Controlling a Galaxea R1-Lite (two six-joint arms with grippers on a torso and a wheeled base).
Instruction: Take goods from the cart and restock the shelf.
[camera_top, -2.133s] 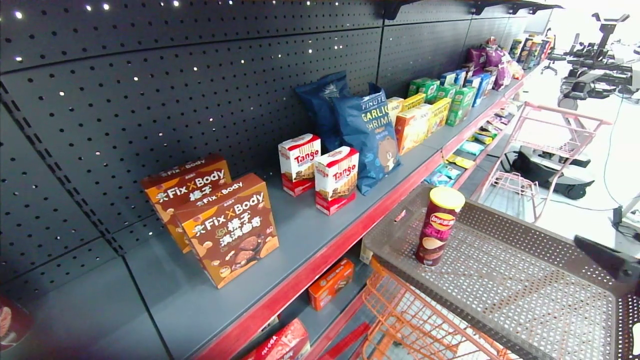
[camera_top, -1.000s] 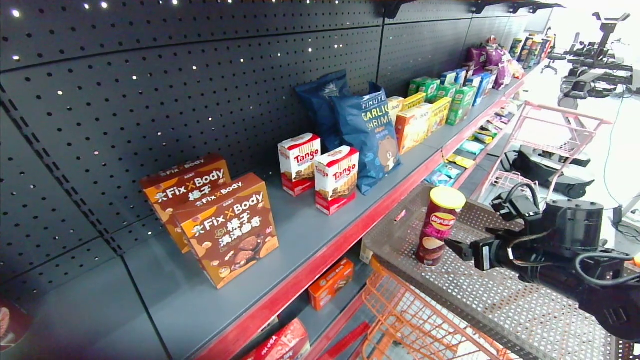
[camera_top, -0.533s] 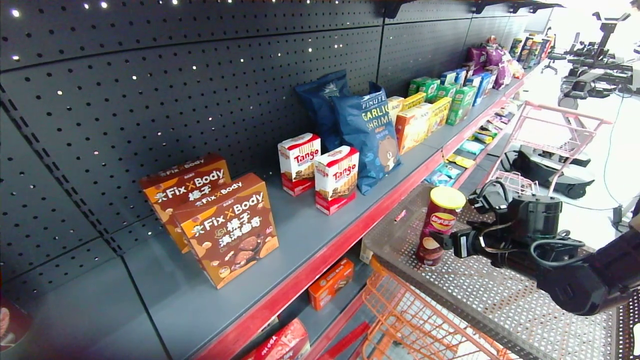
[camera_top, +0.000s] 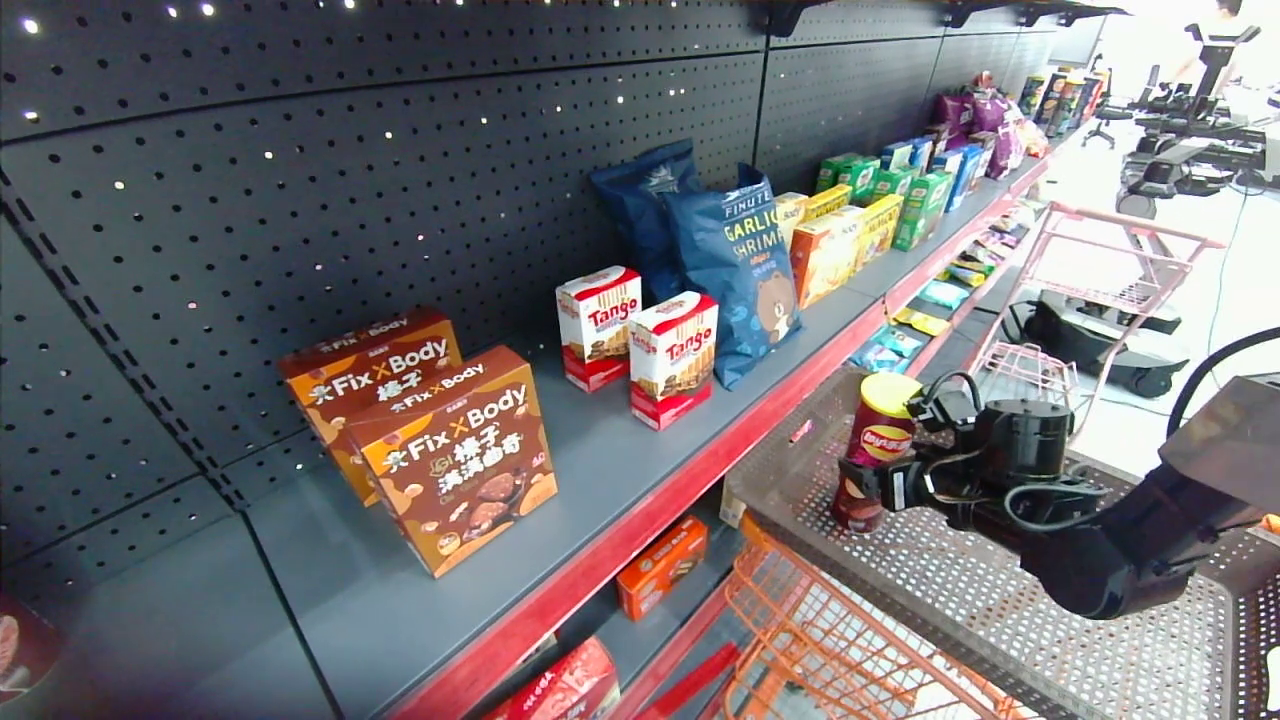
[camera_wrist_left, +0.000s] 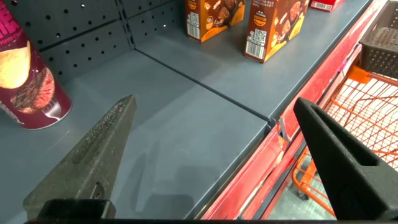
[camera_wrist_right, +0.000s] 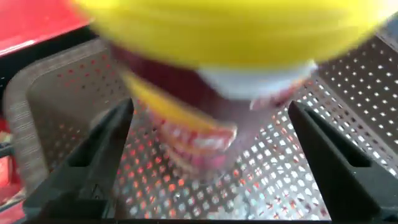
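- Your right claw is spread wide around the chip can, placed to pinch it.
- The can stands upright on the cart tray, 4 o'clock from the wafer boxes.
- Your left claw hangs wide over the shelf.

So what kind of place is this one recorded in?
Looks like a shop aisle, possibly a staged one: a long pegboard-backed shelf lined with snack boxes and bags, an orange wire cart beside it, and a pink cart farther down.
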